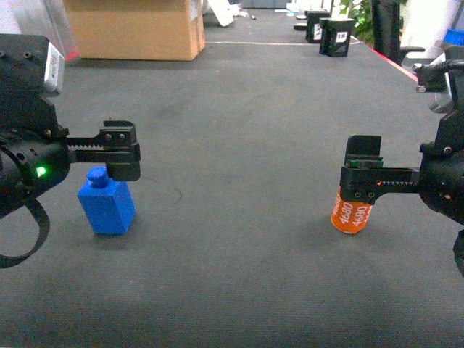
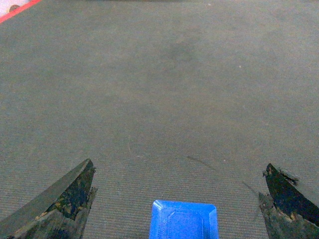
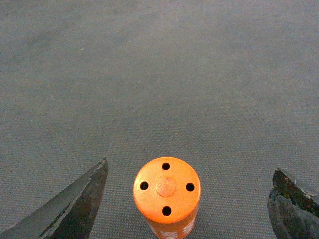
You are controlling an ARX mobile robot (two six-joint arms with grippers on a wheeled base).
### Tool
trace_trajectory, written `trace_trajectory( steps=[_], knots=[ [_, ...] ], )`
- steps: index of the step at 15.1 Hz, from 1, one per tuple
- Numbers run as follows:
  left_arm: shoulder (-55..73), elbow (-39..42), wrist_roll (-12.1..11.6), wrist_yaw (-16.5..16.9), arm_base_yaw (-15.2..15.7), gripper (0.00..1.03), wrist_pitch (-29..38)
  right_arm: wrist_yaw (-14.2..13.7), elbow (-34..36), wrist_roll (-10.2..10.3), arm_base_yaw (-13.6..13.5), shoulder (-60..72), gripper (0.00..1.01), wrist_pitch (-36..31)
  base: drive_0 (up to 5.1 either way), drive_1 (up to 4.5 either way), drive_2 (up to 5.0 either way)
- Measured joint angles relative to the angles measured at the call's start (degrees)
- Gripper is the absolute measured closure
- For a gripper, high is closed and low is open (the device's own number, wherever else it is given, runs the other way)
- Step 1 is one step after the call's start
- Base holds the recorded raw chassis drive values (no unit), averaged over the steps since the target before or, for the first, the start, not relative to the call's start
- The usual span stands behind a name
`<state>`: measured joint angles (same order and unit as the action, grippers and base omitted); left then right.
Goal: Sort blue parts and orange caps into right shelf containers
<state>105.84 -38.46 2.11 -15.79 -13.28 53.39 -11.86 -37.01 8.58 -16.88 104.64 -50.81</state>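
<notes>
1. We are at the pick step: our left hand [image 1: 123, 168] is spread wide above the blue plastic block part [image 1: 106, 201], holding nothing.
2. Our right hand [image 1: 360, 181], equally wide and empty, straddles the upright orange cylindrical cap [image 1: 351, 212] on the grey carpeted floor [image 1: 239, 145].
3. Next we should lower and close both.
4. No blue crates are in view; cardboard boxes [image 1: 134, 27] stand far behind, nothing blocks us.

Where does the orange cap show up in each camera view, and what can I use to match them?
Head: the orange cap stands right of centre on the floor, under the right pincer.
Left wrist: not in it; only the blue part shows.
Right wrist: bottom centre, seen from above between the open pincer fingers.
Shared landmark: the dark grey carpet.
</notes>
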Motion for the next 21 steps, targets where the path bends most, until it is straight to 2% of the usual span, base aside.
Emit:
trace_trajectory(
  steps=[5, 17, 18, 19, 21],
  knots=[
    [6.1, -1.7, 1.2, 1.1, 0.4, 0.05, -0.2, 1.2, -4.7, 1.0, 0.1, 7.4, 0.03, 1.1, 0.0, 0.0, 0.0],
    [14.9, -5.0, 3.5, 2.3, 1.1, 0.05, -3.9, 1.2, -11.0, 1.5, 0.1, 16.4, 0.03, 4.4, 0.0, 0.0, 0.0],
    [14.9, -5.1, 3.9, 2.4, 1.1, 0.05, -4.2, 0.8, -11.1, 1.5, 0.0, 16.6, 0.07, 5.0, 0.0, 0.0, 0.0],
    [14.9, -5.2, 3.9, 2.4, 1.3, 0.07, -4.2, 0.5, -11.4, 1.4, 0.0, 16.9, 0.16, 5.4, 0.0, 0.0, 0.0],
    [15.0, -5.2, 4.0, 2.3, 1.3, 0.27, -3.9, -0.1, -11.6, 1.4, 0.0, 17.1, 0.36, 5.8, 0.0, 0.0, 0.0]
  ],
)
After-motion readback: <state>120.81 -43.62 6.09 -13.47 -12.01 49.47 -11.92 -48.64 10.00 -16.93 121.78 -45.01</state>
